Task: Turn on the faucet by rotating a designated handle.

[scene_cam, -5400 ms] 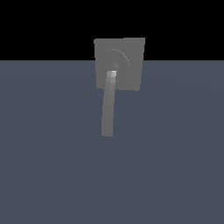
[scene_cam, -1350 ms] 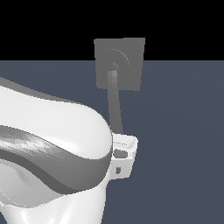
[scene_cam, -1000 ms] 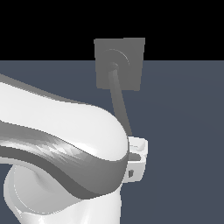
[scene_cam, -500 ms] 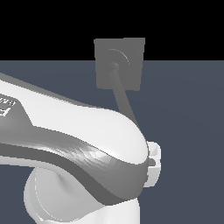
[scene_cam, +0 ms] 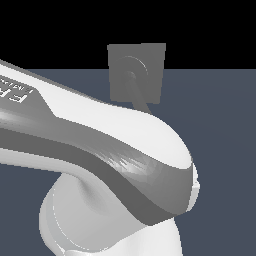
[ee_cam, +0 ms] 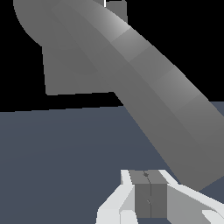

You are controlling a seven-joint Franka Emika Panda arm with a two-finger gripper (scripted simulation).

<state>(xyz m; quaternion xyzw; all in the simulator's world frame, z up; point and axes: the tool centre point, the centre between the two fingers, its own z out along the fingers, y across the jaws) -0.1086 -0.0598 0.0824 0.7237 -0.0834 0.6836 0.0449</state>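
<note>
The faucet is a matte-grey square plate (scene_cam: 150, 65) with a faint ring, standing at the back of the exterior view; it also shows in the wrist view (ee_cam: 65, 74). The handle (scene_cam: 142, 97) runs from the plate's centre down toward the exterior view's right, and its lower part is hidden behind my arm. In the wrist view the handle (ee_cam: 153, 96) is a broad grey bar that fills the picture diagonally. My gripper (ee_cam: 150, 183) is shut with its pads together and nothing between them. It sits right beside the handle's free end. In the exterior view the gripper is mostly hidden.
My glossy white-and-grey arm (scene_cam: 100, 150) fills the lower and left part of the exterior view and hides the floor in front of the faucet. A flat dark blue-grey floor (scene_cam: 225, 150) lies around the faucet.
My arm has moved toward the exterior view's right. The handle has swung from hanging straight down to slanting toward the right. The gripper, seen earlier by the handle's end, is now mostly hidden behind the arm.
</note>
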